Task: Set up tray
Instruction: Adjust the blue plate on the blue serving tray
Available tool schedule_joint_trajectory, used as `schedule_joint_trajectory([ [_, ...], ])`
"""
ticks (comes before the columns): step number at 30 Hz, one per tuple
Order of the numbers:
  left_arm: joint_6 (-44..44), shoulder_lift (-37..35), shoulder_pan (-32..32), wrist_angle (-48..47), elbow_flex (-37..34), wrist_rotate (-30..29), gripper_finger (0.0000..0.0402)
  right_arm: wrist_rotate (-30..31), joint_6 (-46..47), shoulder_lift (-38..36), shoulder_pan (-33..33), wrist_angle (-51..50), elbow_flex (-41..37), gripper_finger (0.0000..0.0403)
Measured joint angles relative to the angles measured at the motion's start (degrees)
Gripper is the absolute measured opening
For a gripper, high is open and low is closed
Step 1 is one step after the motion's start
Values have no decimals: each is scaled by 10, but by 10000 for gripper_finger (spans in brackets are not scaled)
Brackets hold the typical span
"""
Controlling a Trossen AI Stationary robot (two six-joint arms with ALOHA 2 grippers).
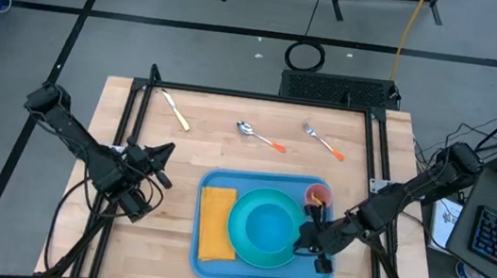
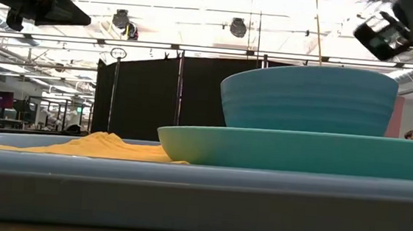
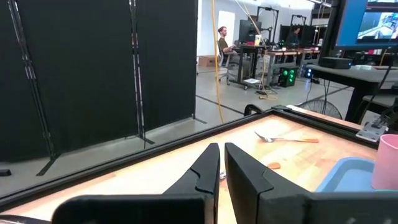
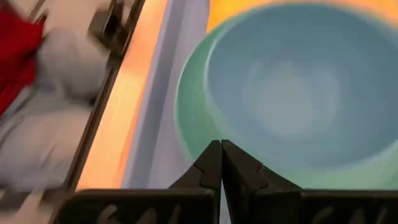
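Tray [image 1: 256,269] of blue plastic lies on the wooden table [image 1: 189,156], in the lower centre of the high view, its long side running left to right. Inside it, at the left end, sits a yellow-orange napkin [image 1: 215,222], lying flat, with its right edge tucked just under a round teal plate [image 1: 250,242]. On the plate stands a teal bowl [image 1: 274,226]; the low view shows it stacked squarely on the plate [image 2: 300,151], with the napkin [image 2: 90,145] to the left of it and the tray rim [image 2: 185,195] across the foreground. The bowl's inside shows only bare blue in the right wrist view [image 4: 292,93]. In the tray's upper right corner stands a pink cup [image 1: 316,196].

The right gripper [image 1: 319,245] hovers over the tray at the right edge of the plate, its fingers [image 4: 211,163] pressed together and holding nothing. The left gripper [image 1: 156,161] waits over bare table to the left of the tray, its fingers [image 3: 208,168] nearly touching and empty.

Toward the top of the table, well apart from the tray, lie a knife [image 1: 175,110], a spoon [image 1: 259,136] and a fork [image 1: 324,142] in a loose row.
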Motion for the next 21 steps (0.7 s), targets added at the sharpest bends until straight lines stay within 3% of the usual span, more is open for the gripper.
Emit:
schedule_joint_trajectory([
  [3, 0, 0, 0, 0, 0, 15, 31, 64, 7, 25, 27, 32, 2, 0],
  [6, 0, 0, 0, 0, 0, 26, 31, 82, 32, 59, 43, 57, 2, 0],
  [13, -1, 0, -1, 2, 0, 41, 31, 66, 119, 90, 59, 72, 2, 0],
  [21, -3, 0, -1, 2, 0, 45, 31, 99, 171, 103, 70, 27, 1, 0],
])
